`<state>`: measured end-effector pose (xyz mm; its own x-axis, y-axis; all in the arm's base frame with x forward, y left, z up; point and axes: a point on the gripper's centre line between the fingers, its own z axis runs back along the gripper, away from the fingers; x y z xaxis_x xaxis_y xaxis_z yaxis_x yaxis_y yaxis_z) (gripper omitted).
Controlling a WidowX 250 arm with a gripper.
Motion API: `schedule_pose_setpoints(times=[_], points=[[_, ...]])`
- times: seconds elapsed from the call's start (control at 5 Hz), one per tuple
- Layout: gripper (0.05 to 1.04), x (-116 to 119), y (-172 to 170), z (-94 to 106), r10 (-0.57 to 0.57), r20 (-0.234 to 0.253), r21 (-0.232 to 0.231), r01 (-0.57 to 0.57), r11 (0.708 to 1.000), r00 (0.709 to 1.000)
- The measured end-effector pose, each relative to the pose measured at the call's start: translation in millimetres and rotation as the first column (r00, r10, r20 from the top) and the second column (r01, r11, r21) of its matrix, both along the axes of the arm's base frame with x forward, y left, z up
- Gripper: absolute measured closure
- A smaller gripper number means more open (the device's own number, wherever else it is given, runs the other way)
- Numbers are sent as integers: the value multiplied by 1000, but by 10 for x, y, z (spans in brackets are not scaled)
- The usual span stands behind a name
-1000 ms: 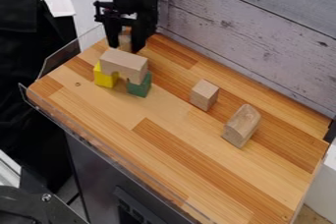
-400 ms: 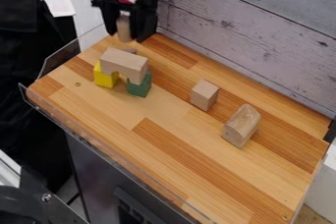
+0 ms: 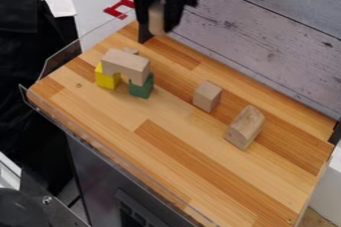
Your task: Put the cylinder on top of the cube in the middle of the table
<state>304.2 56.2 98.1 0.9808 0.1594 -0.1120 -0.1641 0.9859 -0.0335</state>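
- black gripper [image 3: 157, 33] closed around an upright wooden cylinder [image 3: 156, 19]; both held above the far edge of the desk [image 3: 174, 146];
- wooden bridge block [image 3: 125, 65] nearby, resting across a yellow block [image 3: 106, 78] and a green block [image 3: 142, 88];
- wooden cube [image 3: 207, 96] standing apart on the desk, its top bare;
- wooden block with a rounded top [image 3: 245, 127] near the cube;

My fixed camera looks down at a slant on the wooden tabletop [image 3: 193, 166], toward the plank wall [image 3: 266, 32]. It stands back enough to frame most of the wooden tabletop.
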Motion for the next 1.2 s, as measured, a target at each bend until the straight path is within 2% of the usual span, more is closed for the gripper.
schedule_pose_setpoints(times=[0.2, 0.4, 0.6, 0.8, 1.2], points=[[537, -32, -334, -75, -102, -63, -14, 101, 995, 993], [537, -35, -628, -289, -199, -123, -38, 196, 980, 972], [537, -24, -797, -503, -271, -144, -86, 260, 962, 952], [537, 19, -868, -569, -298, -117, -107, 286, 952, 947], [537, -28, -747, -600, -261, -99, -95, 252, 963, 960]])
